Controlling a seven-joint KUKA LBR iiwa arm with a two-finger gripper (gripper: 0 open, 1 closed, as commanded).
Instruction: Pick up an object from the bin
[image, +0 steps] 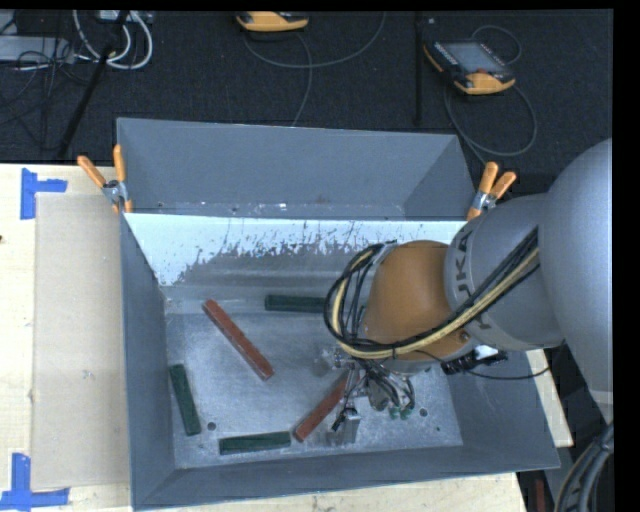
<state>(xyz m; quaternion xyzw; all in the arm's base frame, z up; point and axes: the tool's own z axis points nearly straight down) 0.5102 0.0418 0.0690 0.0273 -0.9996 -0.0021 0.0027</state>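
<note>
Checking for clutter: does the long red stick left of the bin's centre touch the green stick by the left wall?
Apart. The camera view shows bare bin floor between the red stick and the green stick.

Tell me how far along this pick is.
Done: the gripper is down at the grey metal bin's front right, by the upper end of a red-brown flat stick. In hand: no grasp visible; the stick lies on the floor. Left: gripping and lifting it. Three dark green sticks and another red-brown one lie apart.
</note>
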